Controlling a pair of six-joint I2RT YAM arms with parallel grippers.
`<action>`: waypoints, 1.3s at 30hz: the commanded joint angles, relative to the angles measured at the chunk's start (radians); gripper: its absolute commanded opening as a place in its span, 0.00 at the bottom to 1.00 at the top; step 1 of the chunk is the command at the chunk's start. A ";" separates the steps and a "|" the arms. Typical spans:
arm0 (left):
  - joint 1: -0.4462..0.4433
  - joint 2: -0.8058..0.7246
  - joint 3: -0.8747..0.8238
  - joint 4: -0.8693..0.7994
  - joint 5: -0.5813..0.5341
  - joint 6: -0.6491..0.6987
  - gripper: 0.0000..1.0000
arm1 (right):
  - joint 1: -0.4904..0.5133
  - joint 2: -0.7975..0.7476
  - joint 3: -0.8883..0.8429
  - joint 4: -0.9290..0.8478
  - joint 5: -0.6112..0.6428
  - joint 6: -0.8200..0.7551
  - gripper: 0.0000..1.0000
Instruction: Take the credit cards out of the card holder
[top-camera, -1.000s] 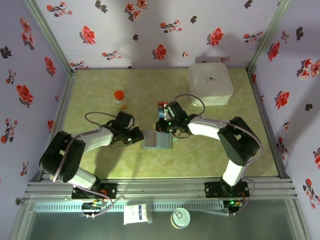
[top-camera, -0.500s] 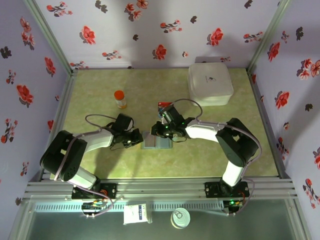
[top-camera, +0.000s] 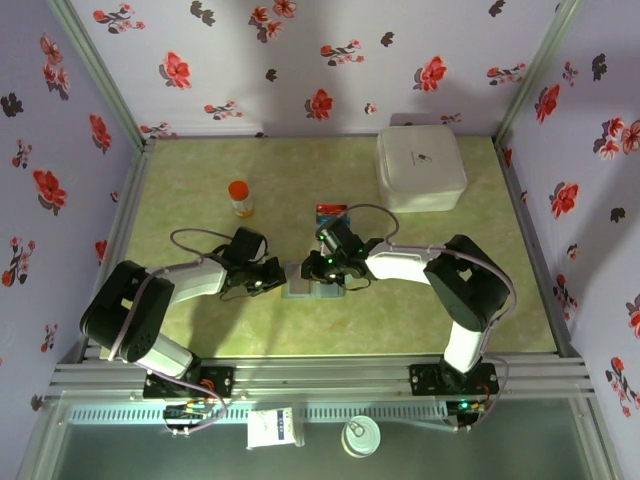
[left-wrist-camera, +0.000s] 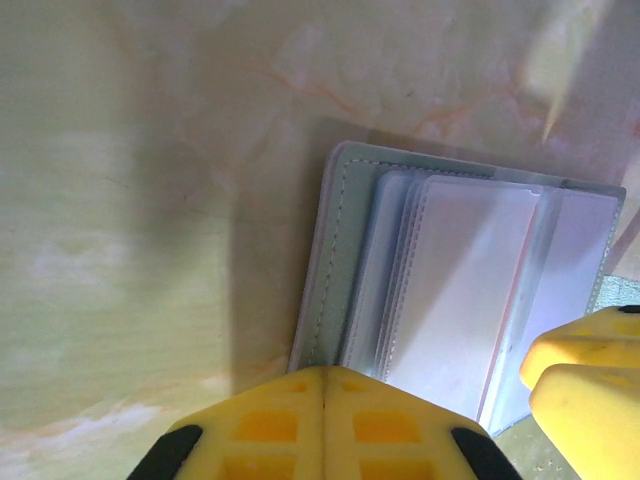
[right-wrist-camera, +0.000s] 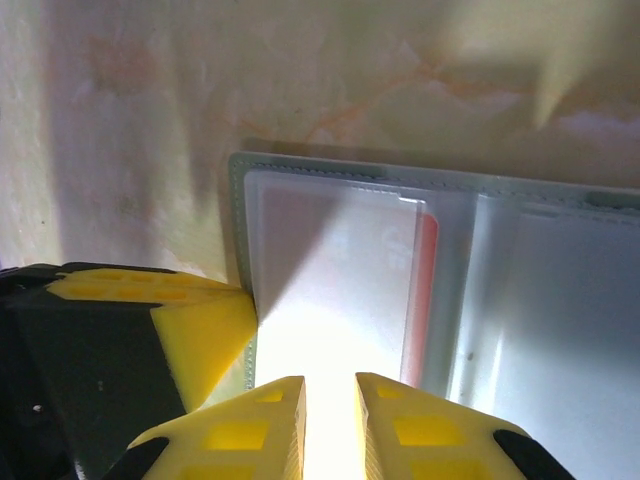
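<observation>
The grey card holder (top-camera: 312, 284) lies open on the table, its clear sleeves (left-wrist-camera: 470, 270) facing up. My left gripper (top-camera: 274, 279) is shut, and its fingertips (left-wrist-camera: 325, 378) press on the holder's left edge. My right gripper (top-camera: 318, 266) hovers over the left panel with its jaws (right-wrist-camera: 330, 388) a narrow gap apart, bright sleeve showing between them. A red-orange credit card (right-wrist-camera: 428, 270) sits inside that sleeve, only its edge clear of glare. Behind the holder, small red and blue cards (top-camera: 332, 212) lie flat on the table.
A large white square box (top-camera: 420, 168) stands at the back right. An orange-capped bottle (top-camera: 240, 197) stands back left of the holder. Floral walls close in the table on three sides. Both arms meet at the holder.
My right gripper has moved from the loose cards forward and left onto the holder, and its jaws have parted slightly. The left gripper has stayed pressed on the holder's edge.
</observation>
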 joint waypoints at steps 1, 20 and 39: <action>0.004 0.024 0.007 -0.015 0.005 -0.009 0.05 | 0.007 0.023 0.028 -0.030 0.000 0.011 0.20; 0.004 0.029 0.003 -0.013 0.006 -0.007 0.05 | 0.007 0.064 0.041 0.018 -0.010 0.037 0.19; 0.005 0.043 0.001 -0.004 0.006 -0.003 0.05 | 0.008 0.024 0.065 -0.164 0.102 -0.020 0.19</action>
